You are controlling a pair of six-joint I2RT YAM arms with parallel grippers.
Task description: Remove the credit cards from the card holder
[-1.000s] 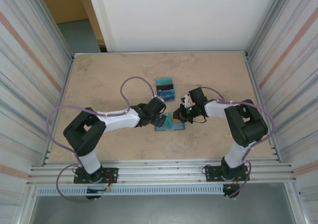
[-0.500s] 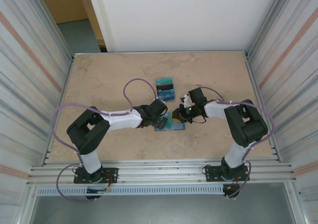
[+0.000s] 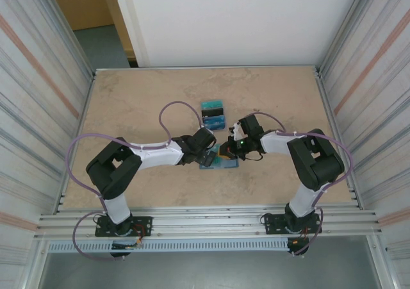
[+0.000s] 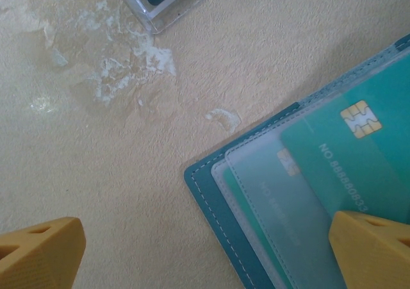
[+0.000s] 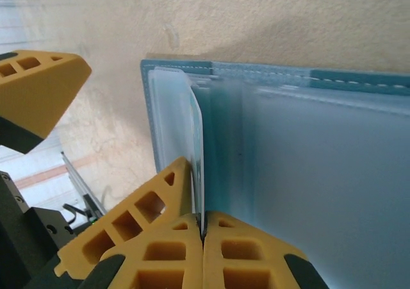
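Note:
The card holder [image 3: 224, 162] lies open on the table between both arms, teal rim and pale pockets [image 5: 320, 141] up. In the left wrist view a teal credit card [image 4: 359, 161] with a gold chip sits in its clear pocket on the holder [image 4: 211, 193]. My left gripper [image 4: 205, 250] is open, straddling the holder's corner, one fingertip [image 4: 375, 247] over the card. My right gripper [image 5: 202, 228] is shut on a clear pocket page [image 5: 199, 154] seen edge-on, rising from the holder. In the top view the left gripper [image 3: 208, 153] and the right gripper [image 3: 234, 149] meet over the holder.
A clear tray [image 3: 213, 114] with stacked cards in teal and dark colours sits just beyond the holder; its corner [image 4: 168, 7] shows in the left wrist view. The left finger [image 5: 38, 87] stands close to the holder's end. Metal walls border the table.
The left arm has shifted right, bringing its gripper closer over the holder. The right gripper has edged left and stays shut on the clear pocket page.

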